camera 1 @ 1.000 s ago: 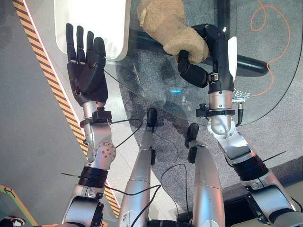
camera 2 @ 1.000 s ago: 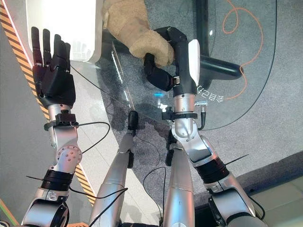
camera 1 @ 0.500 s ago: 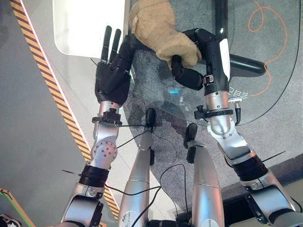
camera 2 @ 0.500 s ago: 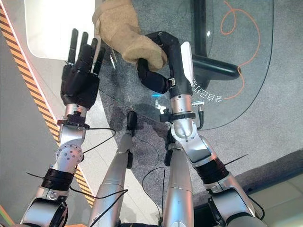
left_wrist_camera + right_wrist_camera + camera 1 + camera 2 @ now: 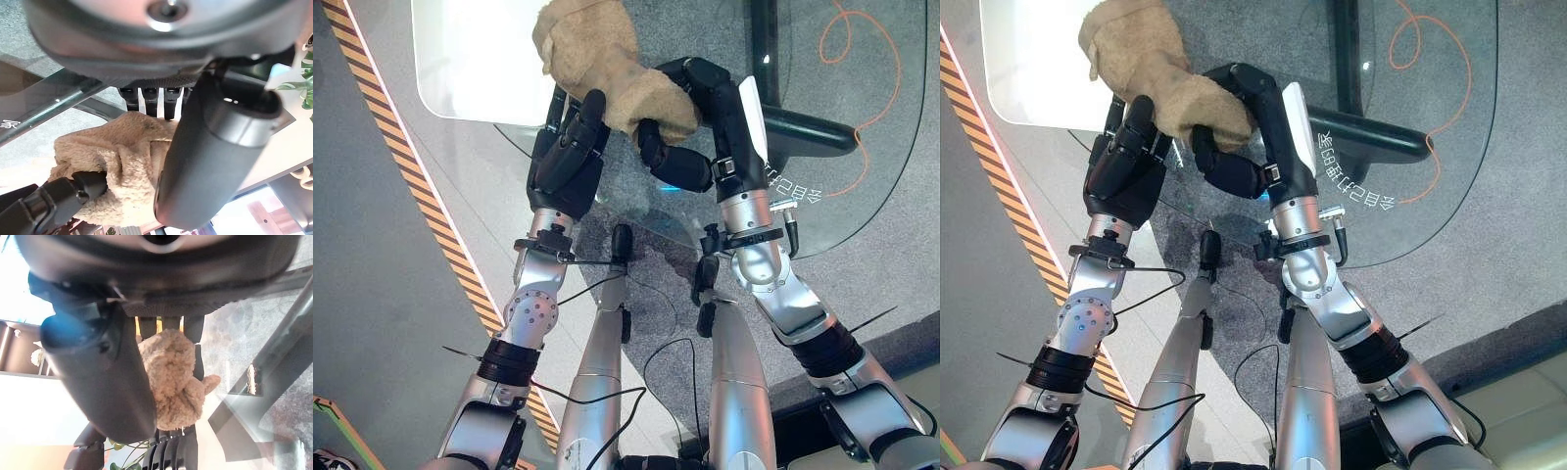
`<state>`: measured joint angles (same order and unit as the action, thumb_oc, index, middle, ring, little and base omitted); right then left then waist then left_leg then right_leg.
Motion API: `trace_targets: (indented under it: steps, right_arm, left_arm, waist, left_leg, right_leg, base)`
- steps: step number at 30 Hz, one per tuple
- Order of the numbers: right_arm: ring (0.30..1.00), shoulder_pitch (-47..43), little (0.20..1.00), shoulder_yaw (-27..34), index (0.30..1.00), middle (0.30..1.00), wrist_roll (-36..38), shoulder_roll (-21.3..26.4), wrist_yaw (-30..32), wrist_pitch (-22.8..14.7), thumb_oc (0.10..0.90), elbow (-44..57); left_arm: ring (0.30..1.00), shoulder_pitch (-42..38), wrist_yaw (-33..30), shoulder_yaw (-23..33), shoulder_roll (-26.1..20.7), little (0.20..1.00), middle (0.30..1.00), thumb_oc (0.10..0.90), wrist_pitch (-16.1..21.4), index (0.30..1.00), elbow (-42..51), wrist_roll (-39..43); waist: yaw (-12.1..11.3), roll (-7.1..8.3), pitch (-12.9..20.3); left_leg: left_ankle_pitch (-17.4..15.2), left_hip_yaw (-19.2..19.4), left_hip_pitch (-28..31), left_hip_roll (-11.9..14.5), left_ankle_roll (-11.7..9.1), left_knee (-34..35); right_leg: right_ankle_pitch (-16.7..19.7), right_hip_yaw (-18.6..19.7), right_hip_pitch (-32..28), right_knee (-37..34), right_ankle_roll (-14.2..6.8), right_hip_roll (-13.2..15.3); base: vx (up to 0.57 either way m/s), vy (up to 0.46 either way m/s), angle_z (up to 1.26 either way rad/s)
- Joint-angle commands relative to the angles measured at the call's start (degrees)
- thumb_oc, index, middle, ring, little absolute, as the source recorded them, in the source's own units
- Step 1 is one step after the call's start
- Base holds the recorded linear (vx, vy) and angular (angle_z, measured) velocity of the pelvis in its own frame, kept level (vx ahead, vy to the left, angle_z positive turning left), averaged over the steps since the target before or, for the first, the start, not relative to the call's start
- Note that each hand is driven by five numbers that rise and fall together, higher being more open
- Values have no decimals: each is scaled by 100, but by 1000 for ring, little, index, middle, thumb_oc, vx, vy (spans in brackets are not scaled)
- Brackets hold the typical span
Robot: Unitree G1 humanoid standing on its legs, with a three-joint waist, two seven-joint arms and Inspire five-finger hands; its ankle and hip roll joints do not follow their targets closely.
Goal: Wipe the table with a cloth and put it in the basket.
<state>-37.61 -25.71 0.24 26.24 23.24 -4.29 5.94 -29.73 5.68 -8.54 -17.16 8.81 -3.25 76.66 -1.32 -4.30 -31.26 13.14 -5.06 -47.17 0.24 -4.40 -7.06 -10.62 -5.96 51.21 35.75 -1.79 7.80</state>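
- Left eye view: the tan cloth (image 5: 607, 69) is held bunched above the glass table (image 5: 822, 211), near its left edge, with one end reaching away from the robot over a white basket.
- Right hand (image 5: 690, 127) is curled round the near end of the cloth: its fingers wrap over the top of the bundle and its thumb (image 5: 671, 168) closes in from below, so the cloth is pinched between them.
- Left hand (image 5: 570, 157) sits just beside the right hand, at the left flank of the cloth. Its fingers reach under or behind the cloth's edge and its thumb (image 5: 590, 116) lies against the fabric.
- Left wrist view: the left hand's fingers (image 5: 149, 98) run out nearly straight onto the cloth (image 5: 122, 166) and touch it; the thumb (image 5: 210, 156) is alongside. The right hand's dark fingertip (image 5: 88, 186) presses into the same bundle from the other side.
- Right wrist view: the cloth (image 5: 173, 377) is trapped between the right hand's thumb (image 5: 112, 382) and its fingers (image 5: 164, 325).
- Under the glass are a dark table base (image 5: 803, 127), grey carpet and an orange cable (image 5: 857, 59); a yellow-and-black striped tape (image 5: 421, 196) runs along the floor to the left.
- The white basket stands at the upper left of the eye views.
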Motion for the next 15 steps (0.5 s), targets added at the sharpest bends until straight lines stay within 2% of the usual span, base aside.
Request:
trace_targets:
  steps: [1,15]
  right_arm:
    - [300,-853,200,-78,300,300,-24,-236,-164,-698,100,1326]
    - [300,-833,200,-215,300,300,-139,-148,5,-367,100,1022]
  left_arm:
    - [900,-471,330,-109,-102,900,900,800,209,900,854,107]
    - [900,-458,578,-87,5,900,900,800,327,900,960,183]
  waist:
    - [-111,199,146]
    - [-128,217,146]
  left_leg:
    - [-998,240,142,-118,225,-812]
    - [-1006,246,144,-119,211,-827]
  right_leg:
    - [1389,94,-473,-1945,-554,168]
    - [1370,70,-482,-1937,-536,182]
  base:
    - [0,0,0]
    - [0,0,0]
